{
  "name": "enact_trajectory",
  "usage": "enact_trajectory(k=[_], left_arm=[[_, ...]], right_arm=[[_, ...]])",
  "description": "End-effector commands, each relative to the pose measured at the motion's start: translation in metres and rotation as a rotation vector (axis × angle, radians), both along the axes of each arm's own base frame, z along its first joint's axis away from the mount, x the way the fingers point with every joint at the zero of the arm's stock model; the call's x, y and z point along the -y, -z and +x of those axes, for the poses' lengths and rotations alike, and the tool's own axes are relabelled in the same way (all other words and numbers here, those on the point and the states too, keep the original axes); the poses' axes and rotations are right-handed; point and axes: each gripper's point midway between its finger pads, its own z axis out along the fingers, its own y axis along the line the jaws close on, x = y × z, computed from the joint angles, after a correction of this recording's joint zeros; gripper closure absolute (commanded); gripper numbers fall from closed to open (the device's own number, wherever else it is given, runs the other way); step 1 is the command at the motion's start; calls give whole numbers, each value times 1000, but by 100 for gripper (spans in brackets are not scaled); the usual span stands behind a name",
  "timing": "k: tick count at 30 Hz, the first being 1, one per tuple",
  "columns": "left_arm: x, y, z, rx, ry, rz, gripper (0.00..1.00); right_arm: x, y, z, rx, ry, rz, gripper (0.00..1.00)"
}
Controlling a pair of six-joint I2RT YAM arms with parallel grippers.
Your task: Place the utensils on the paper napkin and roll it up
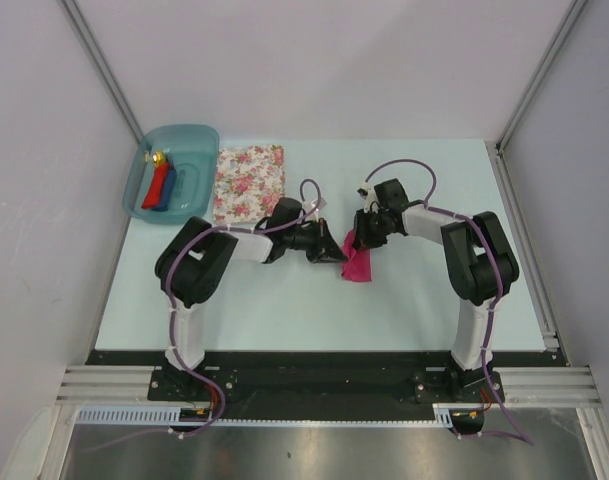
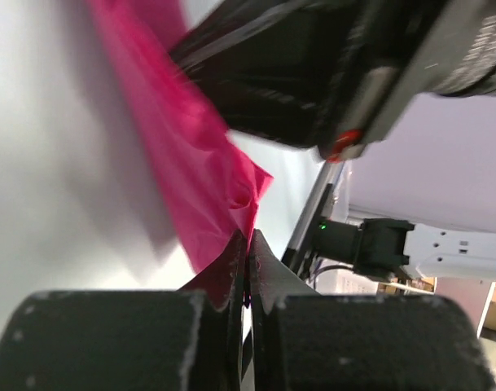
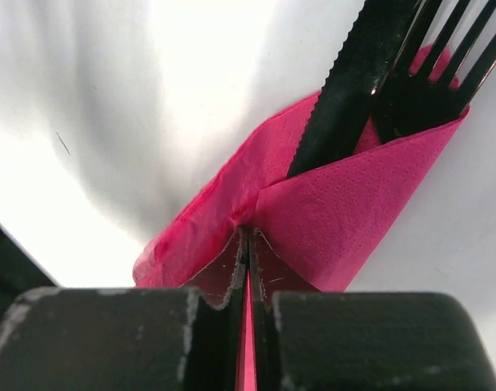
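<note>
The magenta paper napkin (image 1: 358, 262) lies folded at the middle of the table between both grippers. In the right wrist view the napkin (image 3: 345, 220) wraps around a dark knife (image 3: 345, 90) and a dark fork (image 3: 431, 73), whose tips stick out of the fold. My right gripper (image 3: 248, 244) is shut on the napkin's folded corner, and it shows in the top view (image 1: 362, 238) at the napkin's far end. My left gripper (image 2: 248, 244) is shut on an edge of the napkin (image 2: 190, 163), and it shows in the top view (image 1: 336, 250) at the napkin's left side.
A teal tub (image 1: 210, 150) at the far left holds a red roll (image 1: 156, 187) and a blue roll (image 1: 170, 187). A floral cloth (image 1: 249, 182) lies beside it. The right arm's wrist (image 2: 313, 73) hangs close in front of the left wrist camera.
</note>
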Motion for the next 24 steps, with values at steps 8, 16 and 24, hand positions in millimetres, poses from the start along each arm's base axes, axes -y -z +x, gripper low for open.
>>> enact_trajectory(k=[8, 16, 24], left_arm=[[45, 5, 5, -18, -14, -37, 96], [26, 57, 2, -69, -37, 137, 99], [17, 73, -4, -107, -31, 195, 100]], right_arm=[[11, 55, -27, -106, -6, -113, 98], [4, 34, -22, -75, -19, -56, 94], [-9, -57, 1, 31, -38, 300, 78]])
